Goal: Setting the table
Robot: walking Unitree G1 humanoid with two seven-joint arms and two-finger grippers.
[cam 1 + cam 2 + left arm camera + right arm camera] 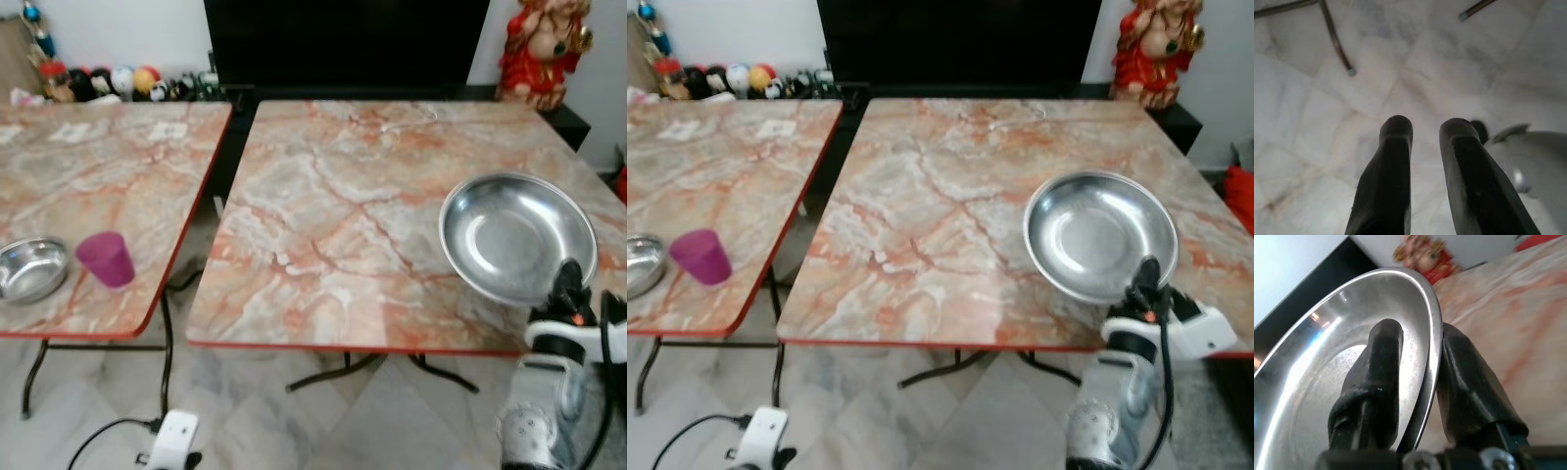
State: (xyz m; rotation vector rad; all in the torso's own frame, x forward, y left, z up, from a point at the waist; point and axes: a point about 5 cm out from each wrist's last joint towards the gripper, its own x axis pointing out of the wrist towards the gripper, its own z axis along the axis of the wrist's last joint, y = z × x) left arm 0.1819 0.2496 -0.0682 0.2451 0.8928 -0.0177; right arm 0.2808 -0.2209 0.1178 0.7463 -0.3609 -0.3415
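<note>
**Steel plate held over the right-hand table**

There's the steel plate [517, 235], round, shallow and shiny, with a flat bottom and a thin rolled rim, tilted a little over the near right corner of the right table [333, 225]. Whether its far edge touches the tabletop, I can't tell. The right gripper [1418, 382] has it pinched by the near rim: one black finger lies inside the dish, the other presses the underside, the rim clamped between them. The silver right arm comes up from below the table edge.

The tabletop is marble-patterned in pink, orange and grey, with a red edge and thin dark metal legs. A second table [98, 196] of the same make stands just beside it on the left, a narrow gap between them. Near its front edge sit a small steel bowl [31, 267] and a purple cup [106, 258], close together but apart.

The left gripper [1425, 142] hangs low over pale marble floor tiles [1327, 122], its two fingers slightly apart with nothing between them.

Behind the tables there's a big black screen [343, 44], a red figurine [537, 49] at the right, and a row of small colourful toys [118, 80] by the wall. No readable writing anywhere.
</note>
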